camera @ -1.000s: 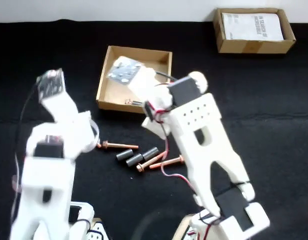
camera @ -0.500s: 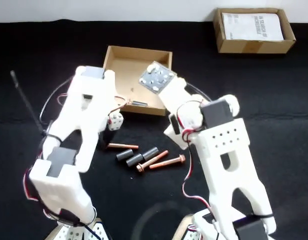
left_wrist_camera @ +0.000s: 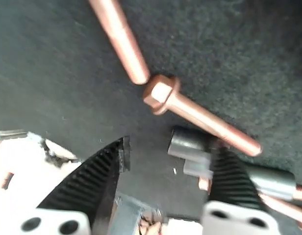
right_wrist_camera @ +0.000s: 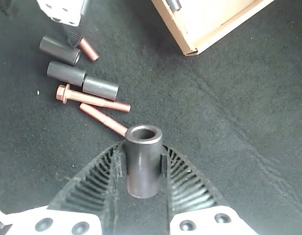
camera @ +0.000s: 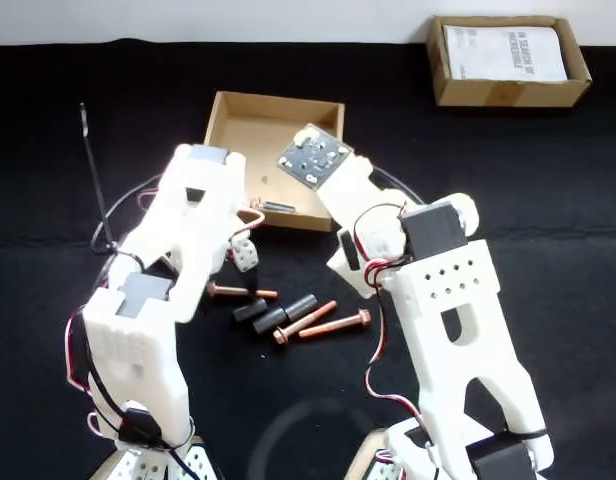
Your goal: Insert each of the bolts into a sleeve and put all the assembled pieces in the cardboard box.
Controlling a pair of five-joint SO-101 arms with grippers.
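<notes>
**A:** Progress at that moment?

**B:** Little, by my judgement. Four copper-coloured hex-head bolts (camera: 333, 324) and three dark grey cylindrical metal sleeves (camera: 270, 319) lay loose and unjoined on the black-covered table (camera: 548, 300), clustered between the two arms. Farther back, the open brown cardboard box (camera: 273, 98) held one slim piece (camera: 278, 207) by its near wall. Whether that was a finished assembly I could not tell.

**A:** And the arms?

**B:** The left tool (left_wrist_camera: 173, 154) hung low over the cluster, jaws wide apart. A sleeve's end sat between them, ungripped, with a bolt's hex head just beyond. The right tool (right_wrist_camera: 142, 152) was clamped on a fourth dark sleeve (right_wrist_camera: 143, 169), which stood upright with its bore showing. It was above the table beside the cluster, short of the box.

**A:** What was left?

**B:** Nearly everything, I judged. Each bolt had to go into a sleeve, then every joined piece into the box.
</notes>
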